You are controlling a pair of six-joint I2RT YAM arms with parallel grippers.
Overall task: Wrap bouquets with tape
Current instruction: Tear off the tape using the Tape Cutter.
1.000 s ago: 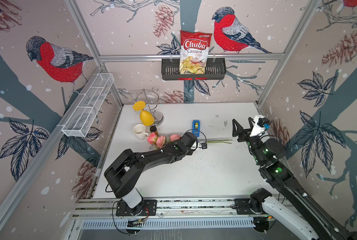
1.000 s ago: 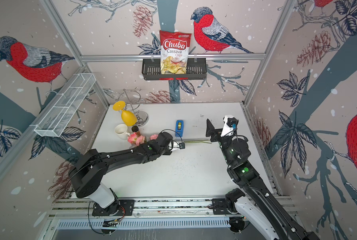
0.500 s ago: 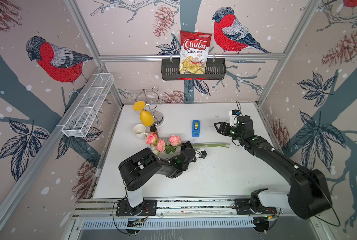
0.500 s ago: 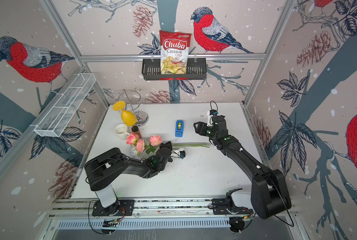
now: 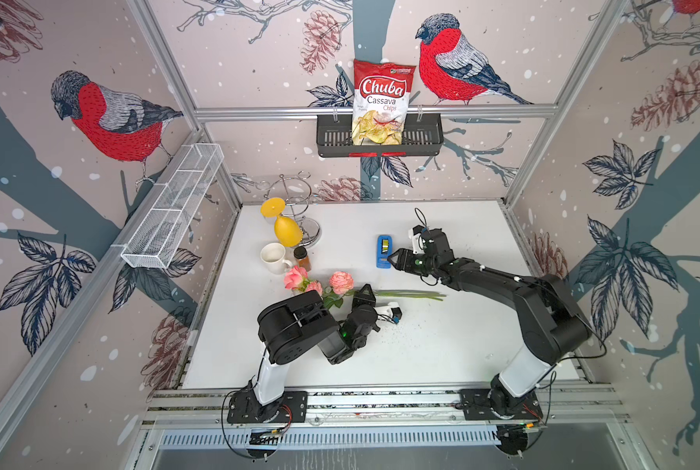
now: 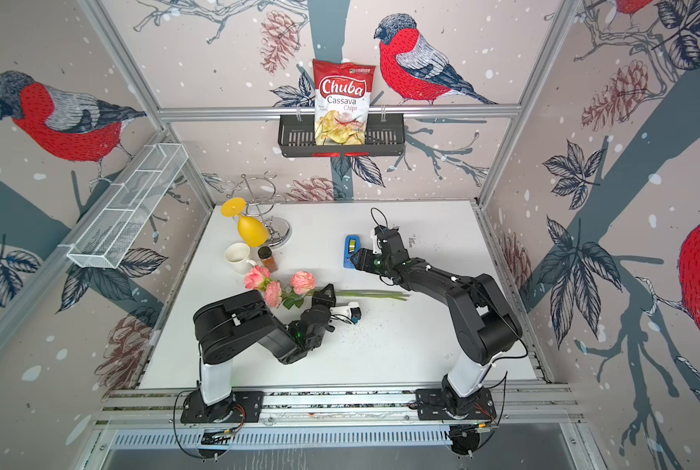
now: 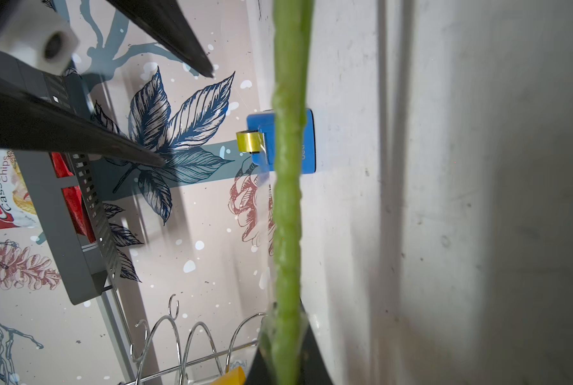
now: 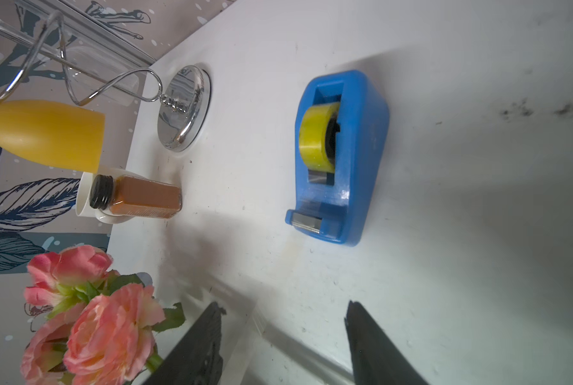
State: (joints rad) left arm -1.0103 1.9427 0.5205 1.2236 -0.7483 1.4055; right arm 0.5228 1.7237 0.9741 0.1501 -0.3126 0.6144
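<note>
Currently, tape pickup is in hand. At desk centre, the left pincer pinches the bouquet by its stems. The right pincer, spread, sits just beside the tape dispenser. Next move: grip the free tape end at the cutter.

White table, blue tape dispenser, mug, spice jar, chrome stand

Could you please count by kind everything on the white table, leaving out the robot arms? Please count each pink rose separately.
Pink roses: 3
Mug: 1
Jar: 1
Rack: 1
Glass: 1
Tape dispenser: 1
Total: 8
</note>
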